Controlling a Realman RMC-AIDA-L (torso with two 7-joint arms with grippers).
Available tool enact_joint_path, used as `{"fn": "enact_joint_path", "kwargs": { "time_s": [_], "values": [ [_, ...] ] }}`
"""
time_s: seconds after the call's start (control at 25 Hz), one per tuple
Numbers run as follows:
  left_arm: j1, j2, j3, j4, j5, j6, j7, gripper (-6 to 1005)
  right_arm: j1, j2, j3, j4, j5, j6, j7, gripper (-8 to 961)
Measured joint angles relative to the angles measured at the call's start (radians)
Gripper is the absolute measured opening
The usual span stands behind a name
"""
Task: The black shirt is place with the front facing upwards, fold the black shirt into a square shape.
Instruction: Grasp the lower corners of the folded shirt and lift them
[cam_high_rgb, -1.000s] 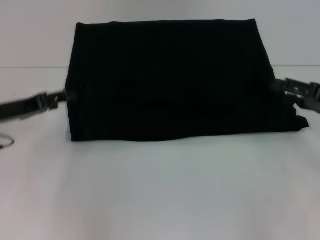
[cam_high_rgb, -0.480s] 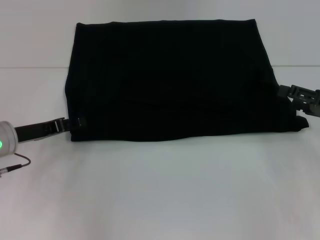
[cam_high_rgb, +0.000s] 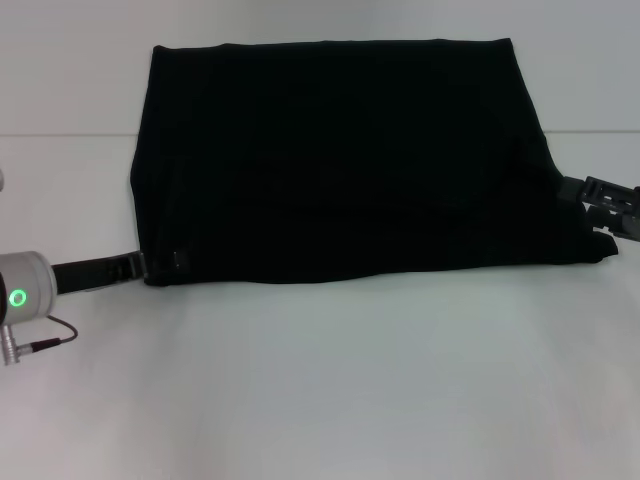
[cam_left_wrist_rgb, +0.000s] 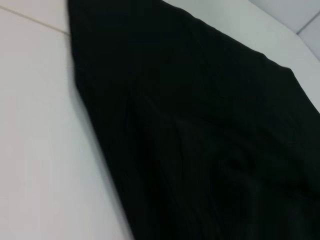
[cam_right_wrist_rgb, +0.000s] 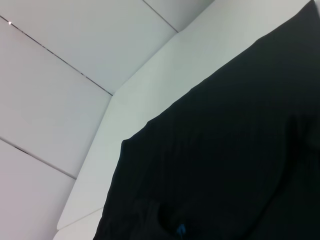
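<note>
The black shirt (cam_high_rgb: 340, 160) lies folded into a wide rectangle on the white table (cam_high_rgb: 330, 380), with no lettering showing. My left gripper (cam_high_rgb: 150, 265) is at the shirt's near left corner, its tip overlapping the cloth edge. My right gripper (cam_high_rgb: 578, 196) is at the shirt's right edge, near the front right corner. The left wrist view shows the black cloth (cam_left_wrist_rgb: 200, 140) and bare white table. The right wrist view shows the cloth (cam_right_wrist_rgb: 225, 150) and a small blue neck label (cam_right_wrist_rgb: 181, 230).
My left wrist, with a green light (cam_high_rgb: 18, 297) and a thin cable (cam_high_rgb: 45, 342), sits low at the table's left. White wall panels (cam_right_wrist_rgb: 75, 65) stand behind the table's far edge. Bare table stretches in front of the shirt.
My left arm has lowered toward the table at the shirt's near left corner. My right gripper has shifted slightly nearer along the right edge. The shirt has kept its shape.
</note>
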Motion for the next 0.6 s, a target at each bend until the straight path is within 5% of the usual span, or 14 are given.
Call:
{"fn": "enact_joint_path", "kwargs": {
  "time_s": [0.4, 0.52, 0.6],
  "values": [
    [0.001, -0.012, 0.022, 0.024, -0.001, 0.0, 0.0, 399, 0.001, -0.002, 0.005, 0.007, 0.002, -0.007, 0.0, 941],
    [0.0, -0.012, 0.022, 0.024, -0.001, 0.005, -0.003, 201, 0.003, -0.005, -0.001, 0.01, 0.0, -0.008, 0.001, 941],
    [0.0, -0.012, 0.022, 0.025, -0.001, 0.006, -0.009, 169, 0.005, -0.009, -0.006, 0.011, 0.0, -0.008, 0.003, 941]
  ]
}}
